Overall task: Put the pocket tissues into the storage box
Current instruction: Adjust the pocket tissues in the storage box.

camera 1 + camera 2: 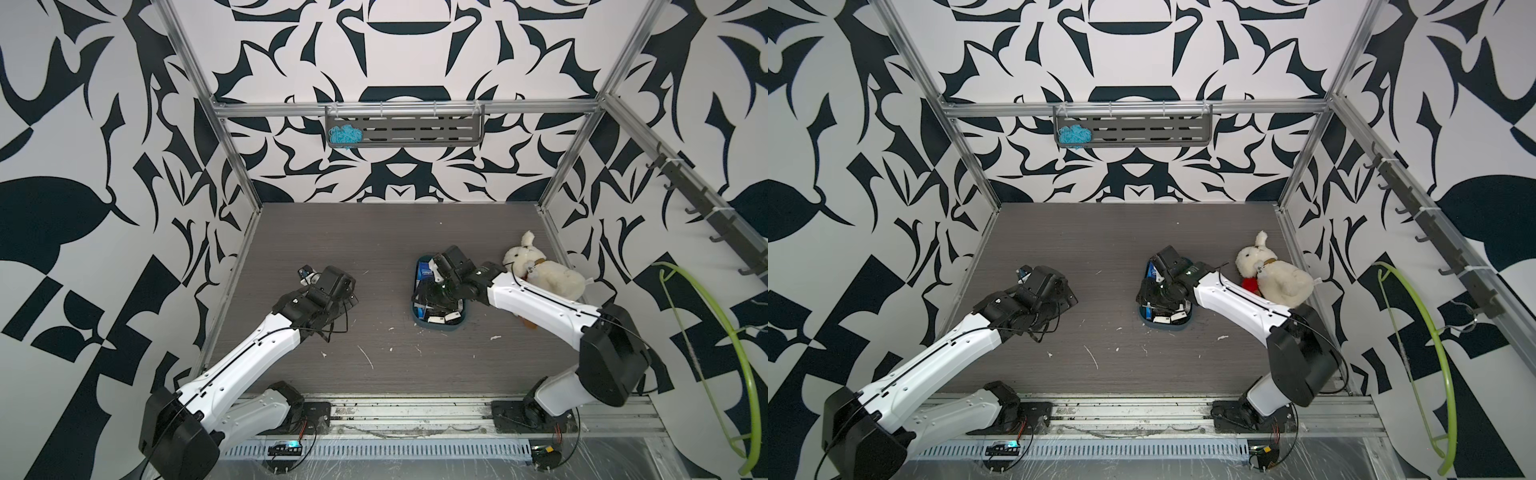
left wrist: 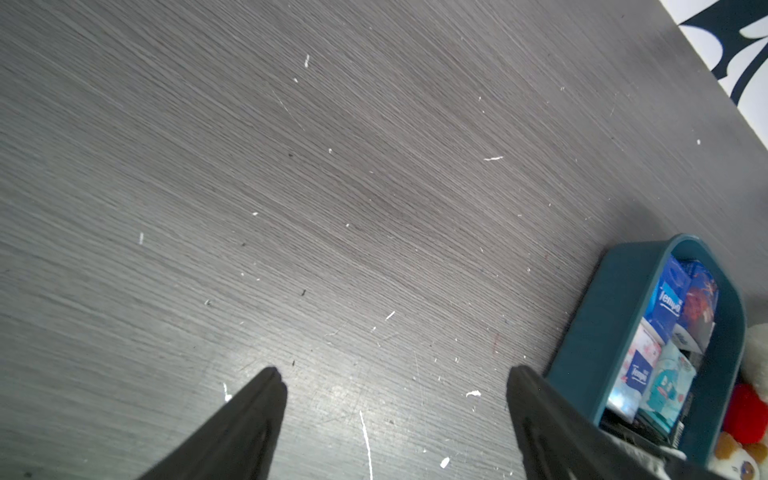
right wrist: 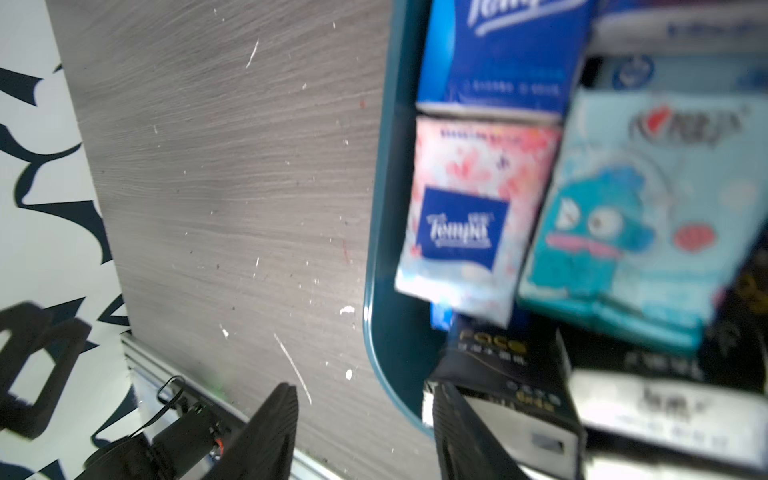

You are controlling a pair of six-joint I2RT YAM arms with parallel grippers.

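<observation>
The dark teal storage box (image 1: 441,329) (image 1: 1165,327) stands right of the table's middle and holds several pocket tissues. The right wrist view shows a blue packet (image 3: 498,54), a pink-white one (image 3: 465,216), a light teal one (image 3: 623,232) and black ones (image 3: 498,374). My right gripper (image 3: 363,388) hangs open over the box's left front corner (image 3: 374,249). One finger is above the table, the other above a black packet, and nothing is gripped. Further left, my left gripper (image 2: 395,374) is wide open and empty over bare table, with the box (image 2: 602,324) off to its side.
A white plush toy (image 1: 536,274) (image 1: 1275,274) lies just right of the box, against my right arm. On the back wall hangs a grey slotted shelf (image 1: 436,129) with blue yarn (image 1: 345,135). A green hoop (image 1: 706,353) hangs on the right wall.
</observation>
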